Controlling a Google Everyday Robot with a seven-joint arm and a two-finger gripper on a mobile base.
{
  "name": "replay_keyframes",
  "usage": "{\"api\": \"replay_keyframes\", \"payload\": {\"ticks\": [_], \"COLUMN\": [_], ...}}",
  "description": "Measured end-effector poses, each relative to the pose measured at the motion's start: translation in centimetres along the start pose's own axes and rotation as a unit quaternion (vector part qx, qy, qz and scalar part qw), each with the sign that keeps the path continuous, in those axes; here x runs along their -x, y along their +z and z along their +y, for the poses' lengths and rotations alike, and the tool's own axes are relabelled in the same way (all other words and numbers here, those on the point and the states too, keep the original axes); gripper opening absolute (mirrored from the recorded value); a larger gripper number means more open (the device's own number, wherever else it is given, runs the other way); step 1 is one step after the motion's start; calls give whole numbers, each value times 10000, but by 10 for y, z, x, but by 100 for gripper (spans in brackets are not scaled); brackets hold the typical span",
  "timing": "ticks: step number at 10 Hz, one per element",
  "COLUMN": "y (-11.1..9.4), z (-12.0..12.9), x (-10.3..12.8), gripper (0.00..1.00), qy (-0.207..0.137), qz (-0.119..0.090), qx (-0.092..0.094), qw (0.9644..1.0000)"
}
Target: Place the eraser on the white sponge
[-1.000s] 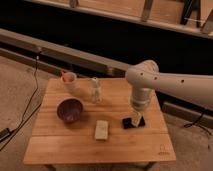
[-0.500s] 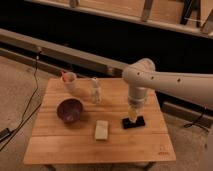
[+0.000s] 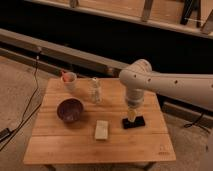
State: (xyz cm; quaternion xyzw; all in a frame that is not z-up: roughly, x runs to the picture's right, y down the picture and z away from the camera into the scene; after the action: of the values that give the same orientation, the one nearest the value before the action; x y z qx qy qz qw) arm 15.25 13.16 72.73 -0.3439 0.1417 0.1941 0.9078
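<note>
The eraser (image 3: 135,122) is a small flat black block lying on the wooden table (image 3: 75,142), right of centre. The white sponge (image 3: 102,130) is a cream-white pad lying to the left of the eraser, a short gap between them. My gripper (image 3: 132,116) points straight down from the white arm (image 3: 165,85) and sits right over the eraser, well above its top.
A dark purple bowl (image 3: 70,109) stands left of the sponge. A clear small bottle (image 3: 95,90) stands behind the sponge. A small cup with something red in it (image 3: 68,79) is at the back left. A cable (image 3: 25,112) hangs left of the table.
The arm has shifted slightly left over the eraser. The eraser and sponge lie where they were.
</note>
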Motion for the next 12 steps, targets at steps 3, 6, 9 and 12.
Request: {"api": "replay_keyframes", "payload": {"ticks": [3, 6, 9, 12], "y": [9, 17, 28, 44], "z": [-3, -7, -7, -3], "x": [-6, -9, -7, -2], "gripper": [65, 65, 65, 65], "qy": [-67, -430, -888, -1279], "qz": [59, 166, 292, 317], "qx": [-17, -128, -243, -363], "qw": [10000, 9989, 9953, 9906]}}
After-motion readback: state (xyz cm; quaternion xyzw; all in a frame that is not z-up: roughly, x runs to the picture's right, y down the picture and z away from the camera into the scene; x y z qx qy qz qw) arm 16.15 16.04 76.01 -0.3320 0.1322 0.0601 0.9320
